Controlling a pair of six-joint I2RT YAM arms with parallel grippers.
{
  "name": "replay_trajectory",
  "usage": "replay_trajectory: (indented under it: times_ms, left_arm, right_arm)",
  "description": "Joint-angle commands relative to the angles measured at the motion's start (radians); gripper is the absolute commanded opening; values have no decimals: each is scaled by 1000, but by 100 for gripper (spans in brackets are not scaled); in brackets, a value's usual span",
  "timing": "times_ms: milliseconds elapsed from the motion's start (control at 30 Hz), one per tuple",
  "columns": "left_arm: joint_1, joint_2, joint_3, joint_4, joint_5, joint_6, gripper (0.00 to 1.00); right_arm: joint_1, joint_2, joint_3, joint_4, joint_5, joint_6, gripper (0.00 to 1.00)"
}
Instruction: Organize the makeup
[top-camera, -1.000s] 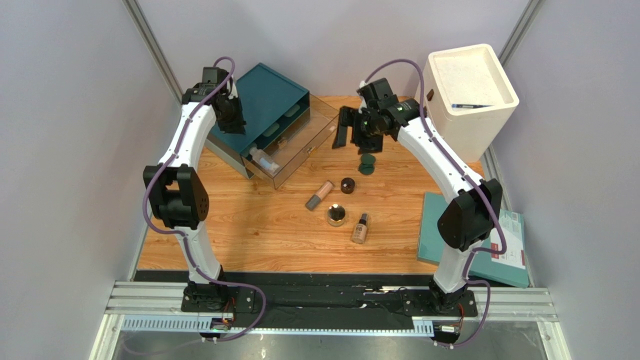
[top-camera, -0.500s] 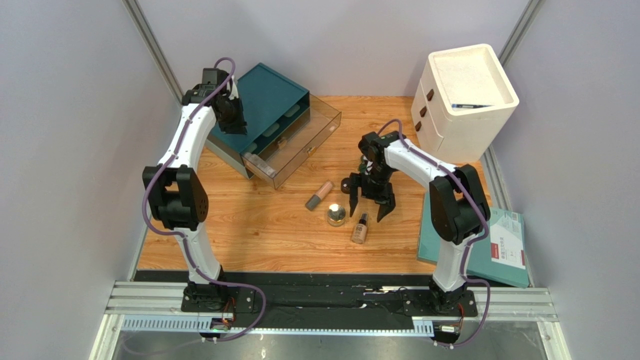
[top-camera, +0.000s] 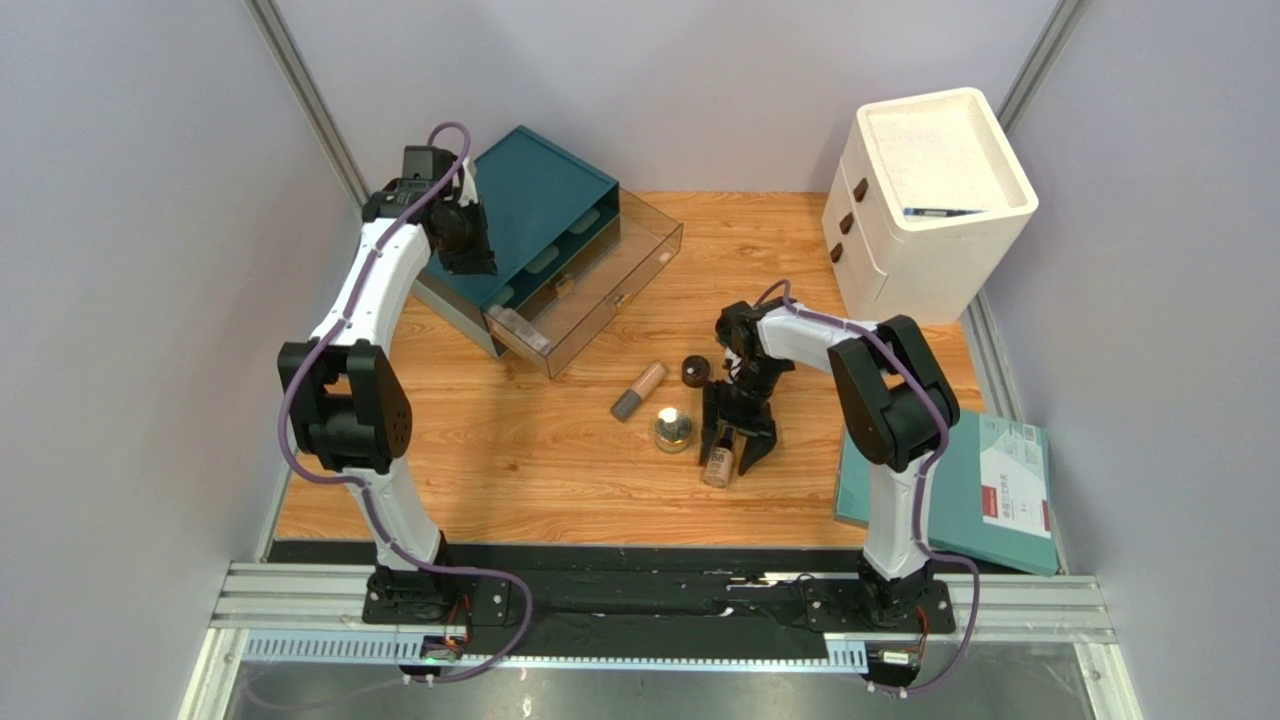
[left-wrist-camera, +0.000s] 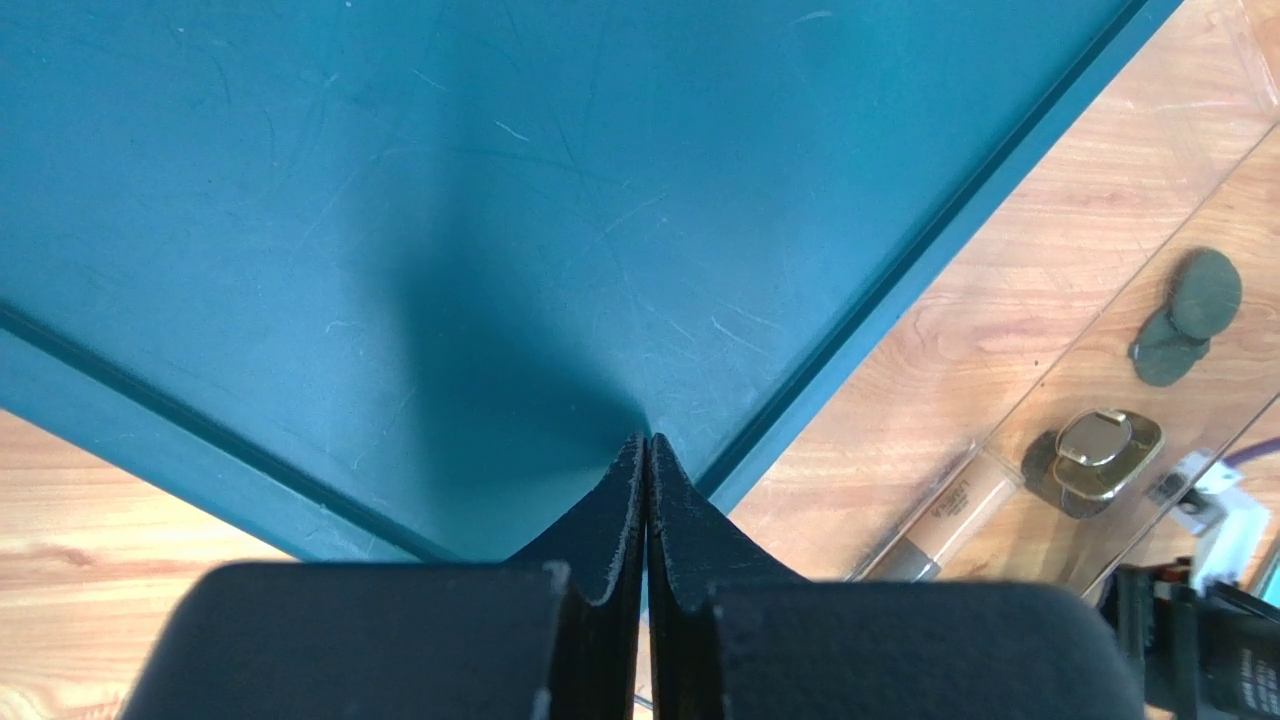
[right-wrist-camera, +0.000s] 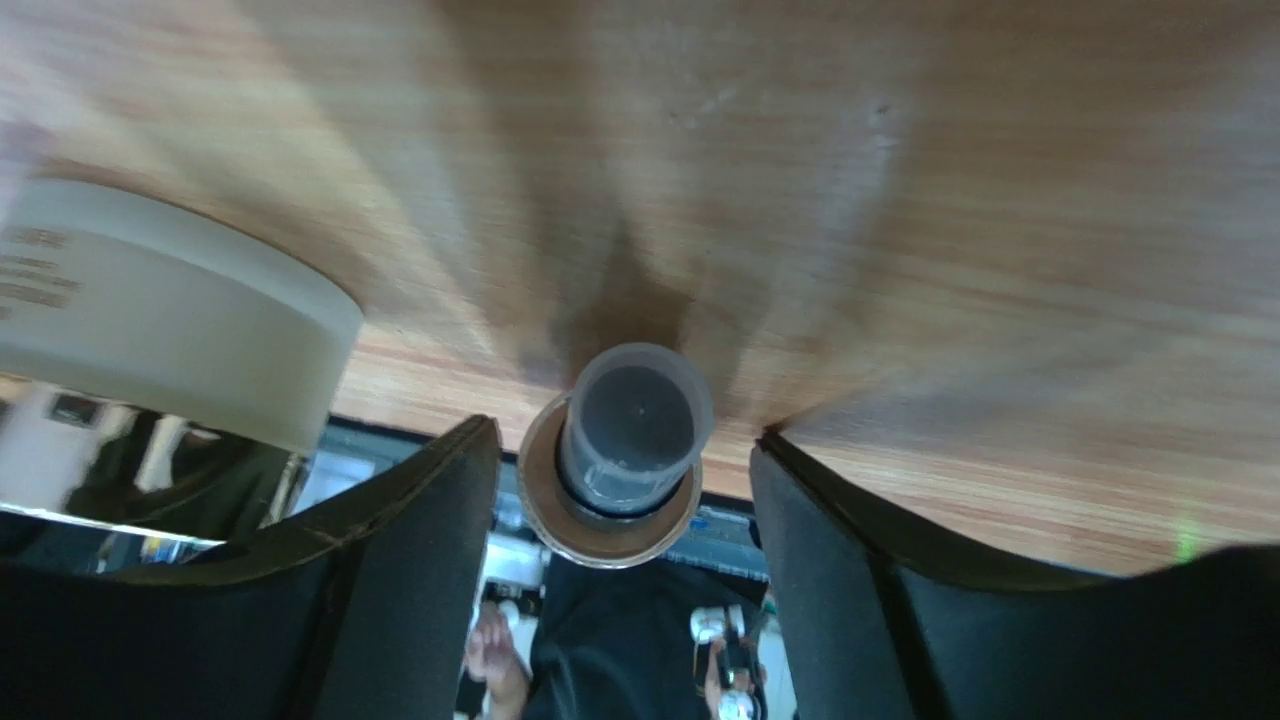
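While the left arm hangs over the teal box (top-camera: 526, 188), right gripper (top-camera: 733, 446): down at the wooden table (top-camera: 511, 465), fingers (right-wrist-camera: 406, 570) spread on either side of the beige bottle (top-camera: 720, 462), not touching its black cap.
Beige bottle: on the table, just right of the gold compact (top-camera: 673, 434).
Left gripper (top-camera: 458, 240): fingers pressed together, holding nothing, above the box lid.
Other makeup: beige tube (top-camera: 639, 390) and dark jar (top-camera: 696, 369) on the table nearby, farther from the arm bases.
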Motion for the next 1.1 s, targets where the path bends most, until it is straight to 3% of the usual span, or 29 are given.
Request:
replay_trajectory:
  times_ms: [0,33,133,333,533,633,867,1067]
  left_arm:
    - [-3,15,-63,-132,-24,33,0]
    - [-3,9,-63,-132,-22,31,0]
    - [-3,4,-63,-133,-24,28,0]
    - [-3,2,-61,-135,-22,20,0]
    - [-1,8,-68,-136,-30,20,0]
    - [2,7,-68,-138,-30,19,0]
    - [5,13,-63,-135,-22,-4,0]
    - [8,15,-61,-138,-24,-3,0]
  right_arm:
    - [5,34,-17,89,-4,-1,48]
    - [6,35,-18,89,9,-3,26]
    - [6,-5,-12,74,46,-4,1]
    - [5,-108,127,-20,103,-41,0]
    - [5,-104,437,46,53,-24,0]
    - [5,-58,587,117,-13,-4,0]
    - [8,63,676,583,-200,252,0]
    - [38,301,1031,566,-225,310,0]
